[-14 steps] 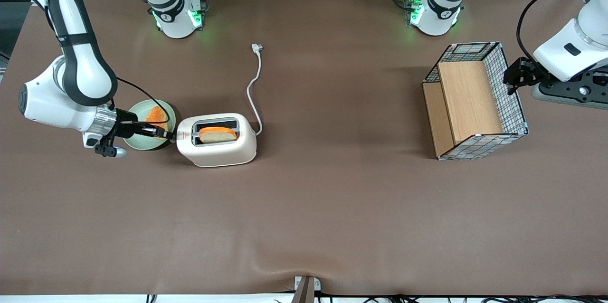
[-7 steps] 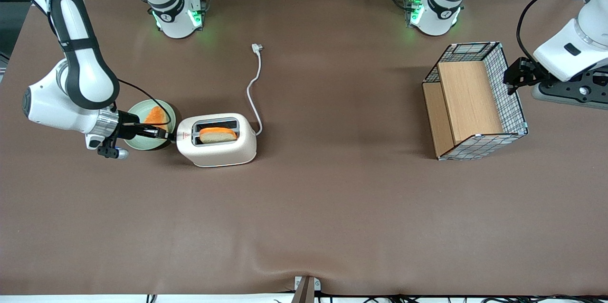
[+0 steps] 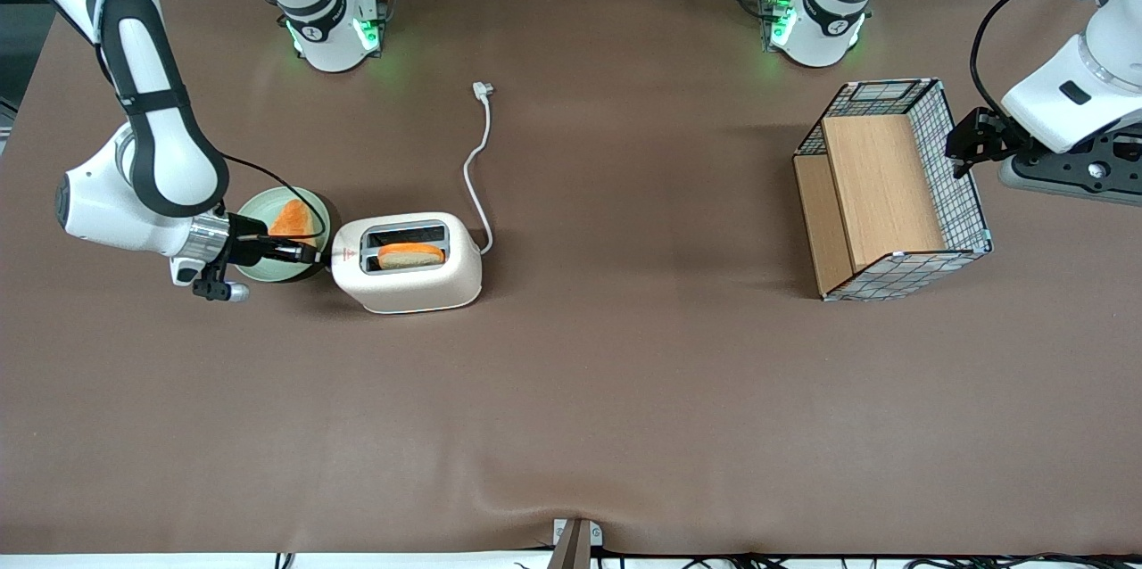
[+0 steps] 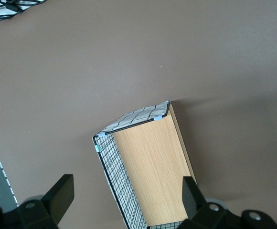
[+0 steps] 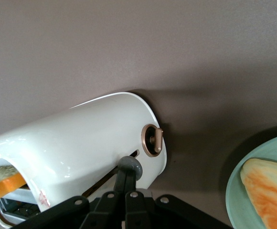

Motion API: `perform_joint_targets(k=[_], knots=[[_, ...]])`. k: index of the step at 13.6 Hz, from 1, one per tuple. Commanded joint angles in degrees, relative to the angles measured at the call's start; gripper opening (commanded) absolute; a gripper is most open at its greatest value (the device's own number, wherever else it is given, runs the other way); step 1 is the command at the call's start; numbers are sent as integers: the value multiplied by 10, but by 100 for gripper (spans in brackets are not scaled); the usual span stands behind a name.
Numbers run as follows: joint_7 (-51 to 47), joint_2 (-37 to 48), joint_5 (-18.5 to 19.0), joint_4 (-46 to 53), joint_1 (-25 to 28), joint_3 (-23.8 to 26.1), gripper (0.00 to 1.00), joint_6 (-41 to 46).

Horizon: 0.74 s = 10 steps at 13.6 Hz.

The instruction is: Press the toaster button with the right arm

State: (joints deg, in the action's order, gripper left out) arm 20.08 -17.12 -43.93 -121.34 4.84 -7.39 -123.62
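The cream-white toaster [image 3: 406,285] stands on the brown table with a slice of toast [image 3: 410,255] low in the slot nearer the front camera. My right arm [image 3: 156,150] reaches in steeply downward from the working arm's end of the table. Its gripper [image 3: 314,256] is shut at the toaster's narrow end by the red mark. In the right wrist view the gripper [image 5: 128,180] has its fingers closed together, tips against the grey toaster button [image 5: 130,165], which sits in a slot in the toaster [image 5: 90,138] end wall. In the front view the fingers hide the button.
A copper-ringed dial [image 5: 153,140] sits beside the button. A green plate [image 3: 254,210] with another toast slice [image 3: 293,217] lies under the gripper; the plate [image 5: 236,200] also shows in the wrist view. The white cord [image 3: 482,159] trails away. A wire-and-wood basket [image 3: 892,190] stands toward the parked arm's end.
The toast has sunk lower into its slot. My wrist has moved down a little at the toaster while the fingertips stayed at its narrow end.
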Motion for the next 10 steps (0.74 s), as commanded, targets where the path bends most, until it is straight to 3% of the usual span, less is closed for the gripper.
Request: perform_joint_targets(k=[1,10], knots=[[42,-20,-20,-7,3,1,0,-15],[44,-36,-20,-7,3,1,0,-18]])
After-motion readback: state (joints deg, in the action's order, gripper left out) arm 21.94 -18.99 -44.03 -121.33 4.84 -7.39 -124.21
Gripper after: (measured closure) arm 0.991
